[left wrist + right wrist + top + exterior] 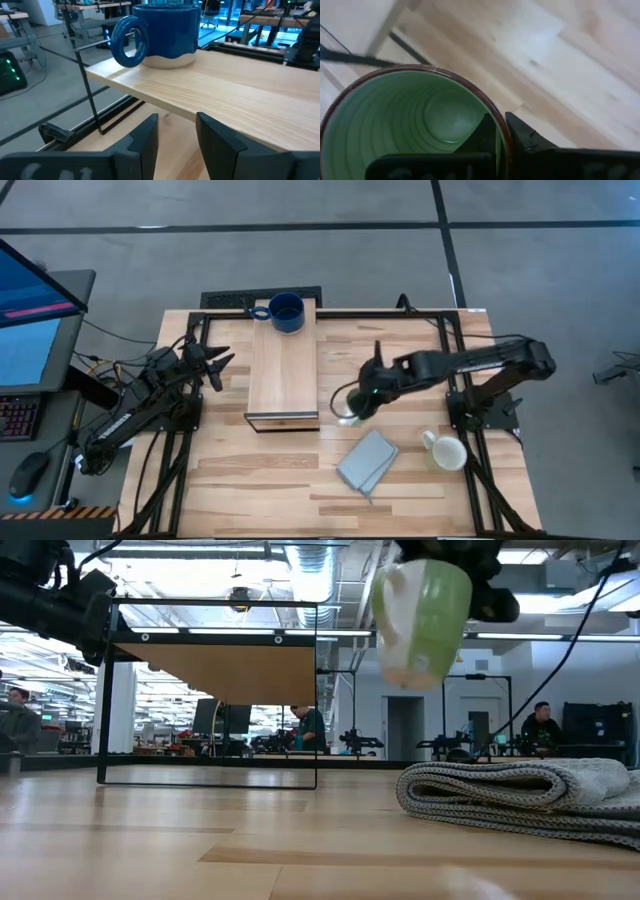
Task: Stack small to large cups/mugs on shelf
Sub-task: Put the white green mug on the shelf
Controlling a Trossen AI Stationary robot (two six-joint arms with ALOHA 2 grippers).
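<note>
The right gripper (501,131) pinches the rim of the light green mug (420,615) and holds it in the air above the bench (260,480), beside the shelf (283,370); the mug is empty inside. The dark blue mug (286,311) stands on the far end of the shelf, and its inside is hard to see. The white mug (446,451) sits on the bench near the folded cloth (367,461). The left gripper (176,137) waits left of the shelf, fingers slightly spread, holding nothing.
</note>
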